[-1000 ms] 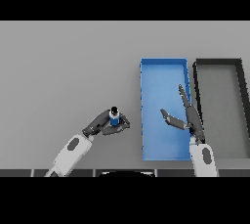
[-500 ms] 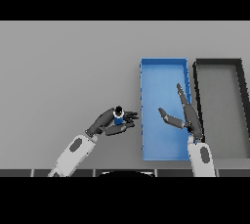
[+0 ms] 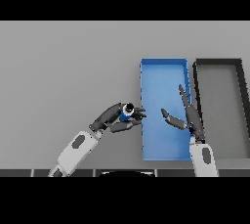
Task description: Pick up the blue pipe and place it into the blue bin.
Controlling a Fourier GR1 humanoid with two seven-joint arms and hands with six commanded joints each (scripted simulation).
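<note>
The blue pipe point(image 3: 127, 112) is a short blue tube with a dark ring end, held in my left hand point(image 3: 117, 118). The hand's fingers and thumb are curled round it, and it is carried above the table just left of the blue bin point(image 3: 163, 71). The fingertips reach the bin's left wall. My right hand point(image 3: 186, 115) is open over the blue bin, fingers straight and thumb spread to the left. It does not touch the pipe.
A dark grey bin point(image 3: 219, 103) stands right of the blue bin, side by side with it. The grey table point(image 3: 68, 66) stretches wide to the left and behind.
My left hand has carried the pipe to the right, from well left of the blue bin up to its left wall. My right hand has stayed over the bin.
</note>
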